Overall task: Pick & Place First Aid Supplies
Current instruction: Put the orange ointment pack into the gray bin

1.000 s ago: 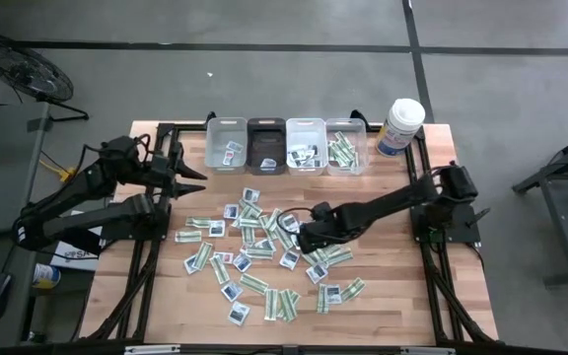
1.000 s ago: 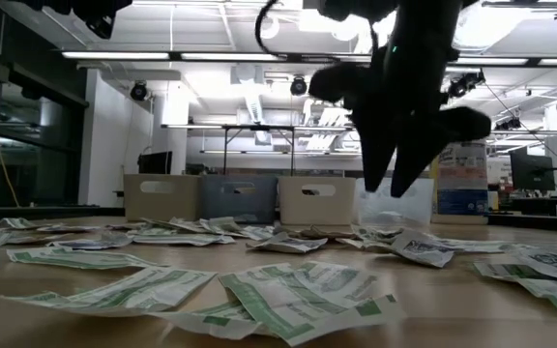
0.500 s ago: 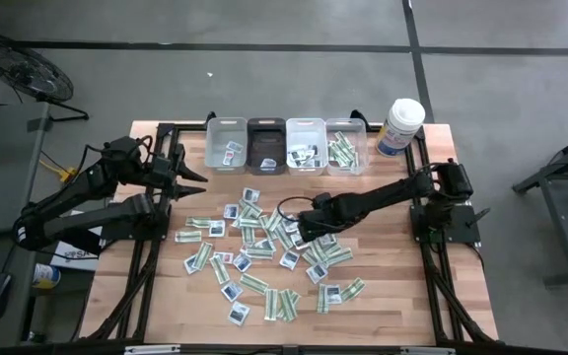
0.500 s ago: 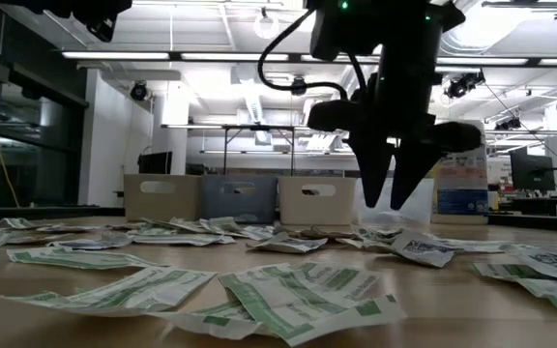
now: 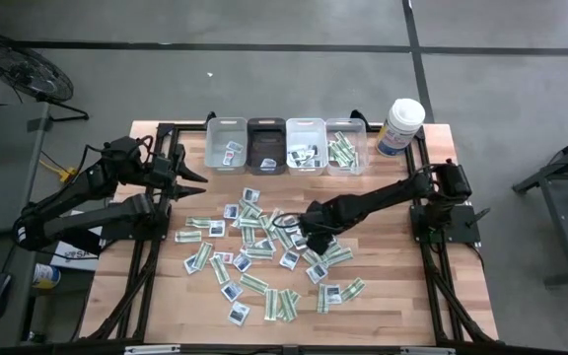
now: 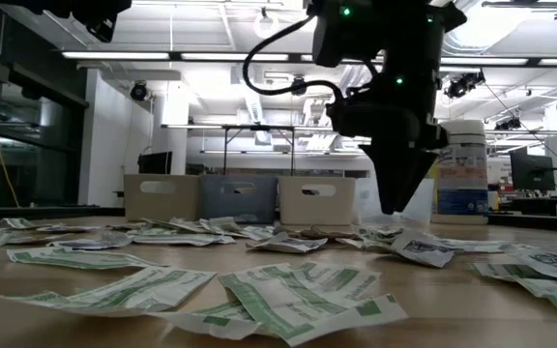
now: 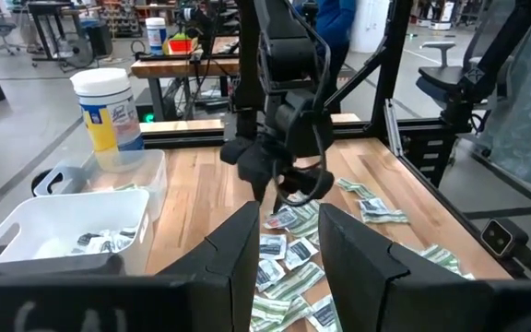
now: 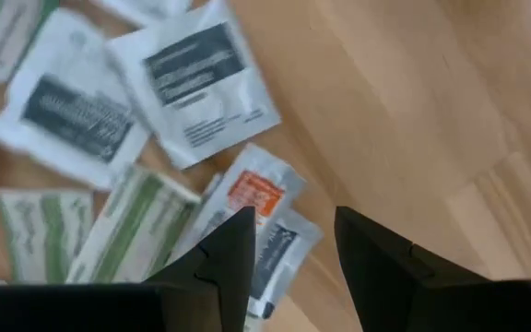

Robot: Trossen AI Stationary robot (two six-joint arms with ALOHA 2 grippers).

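The packets [image 5: 264,251] lie scattered over the middle of the wooden table [image 5: 402,296], on the near side of the row of four bins [image 5: 286,146] at the far edge (green-and-white strips mixed with squarish white ones bearing dark marks). More packets sit inside the bins; the clear bin nearest the white canister [image 5: 400,125] holds green strips. The right gripper [image 5: 302,233] reaches from the canister side of the table and hangs low over the pile, nearly straight out from the bins and just above the packets. Its fingers [image 8: 224,263] stand apart with a gap between them, nothing held; through that gap the wrist view shows a white packet with an orange mark [image 8: 247,198] lying among others on the wood. In the low view the gripper [image 6: 395,193] points down, tips close above the pile. The left gripper [image 5: 191,176] waits off the pile at the table edge farthest from the canister, beside the bin row; its fingers [image 7: 233,263] are apart and empty, pointing toward the canister.
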